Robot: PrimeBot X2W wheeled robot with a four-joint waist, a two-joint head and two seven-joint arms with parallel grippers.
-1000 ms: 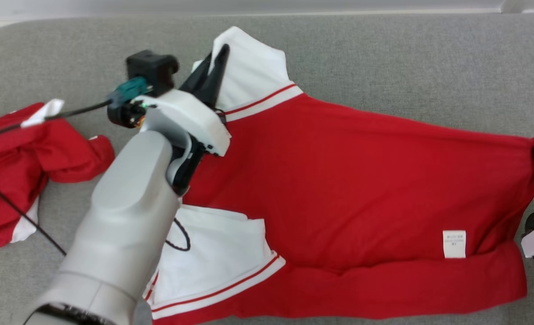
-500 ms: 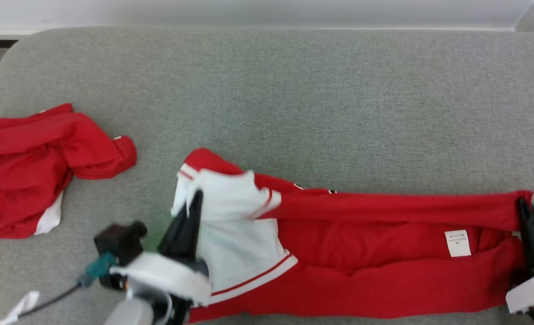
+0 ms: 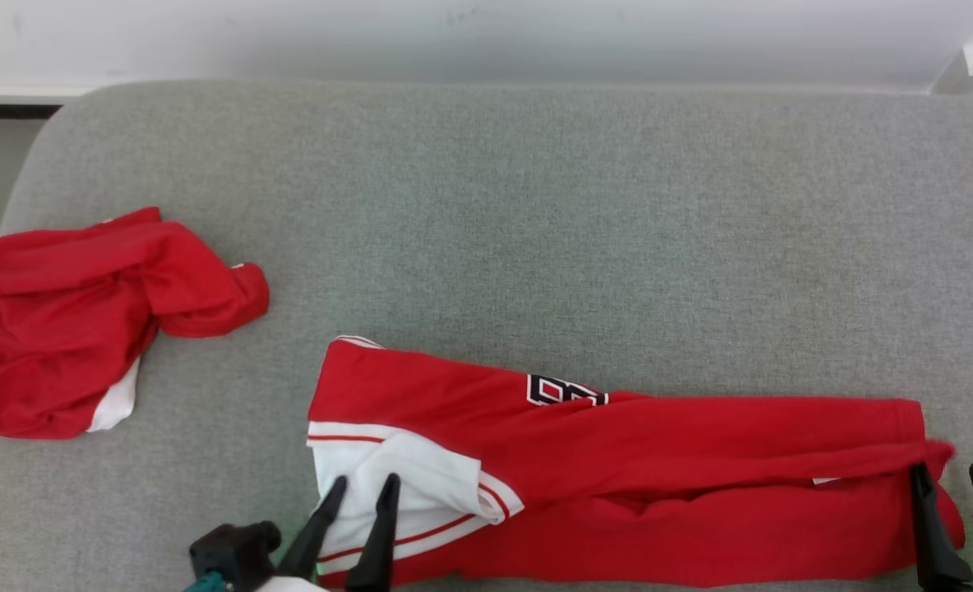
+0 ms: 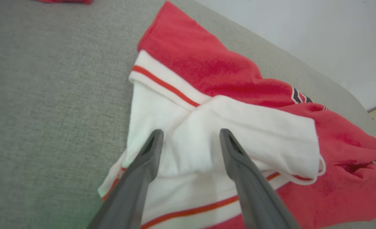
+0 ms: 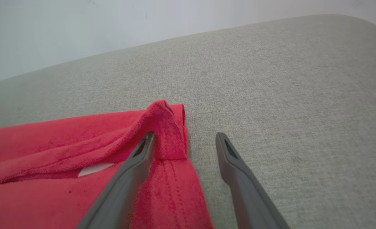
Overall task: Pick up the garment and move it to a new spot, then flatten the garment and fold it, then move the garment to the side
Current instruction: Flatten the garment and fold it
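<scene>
Red, white-sleeved jersey garment (image 3: 618, 460) is being shown folded at the near edge of the grey fabric desk (image 3: 535, 205).
Left claw (image 3: 363, 485) and right claw (image 3: 945, 470) are being held open, empty; the raised hem beside the right claw could be snagged, spoiling the fold.

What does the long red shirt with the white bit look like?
The red shirt is soft-looking cloth, folded into a long band lying across the gray cushion. A white sleeve with red stripes lies on top at one end; a black-and-white emblem peeks out near the far edge. The left gripper stands open over the sleeve, the right gripper open at the bunched hem end.
</scene>
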